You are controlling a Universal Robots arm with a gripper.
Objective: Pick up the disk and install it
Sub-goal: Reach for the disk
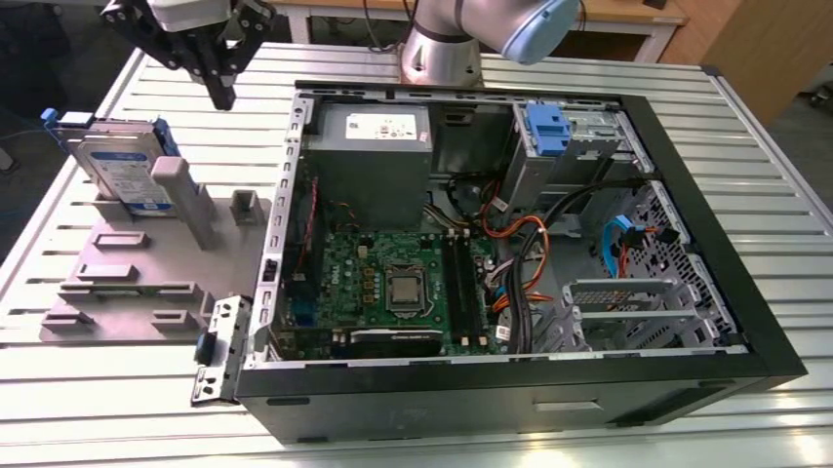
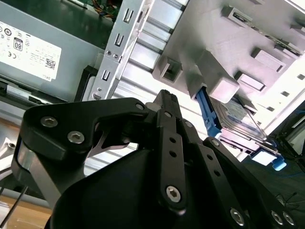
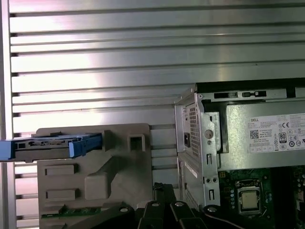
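Open-case scene. The gripper (image 1: 224,97) is shown above the slatted table (image 1: 78,409) at the exterior view's left, with its fingers drawn together and nothing held. The disk (image 1: 120,166) is stood on edge in a grey holder (image 1: 131,283), below the fingertips and apart from them. Only a narrow strip of table is left between the holder's edge and the computer case (image 1: 768,322).

The arm (image 1: 450,44) reaches across the top of the frame; its gripper (image 1: 224,96) at upper left points down, fingers (image 1: 218,80) together.
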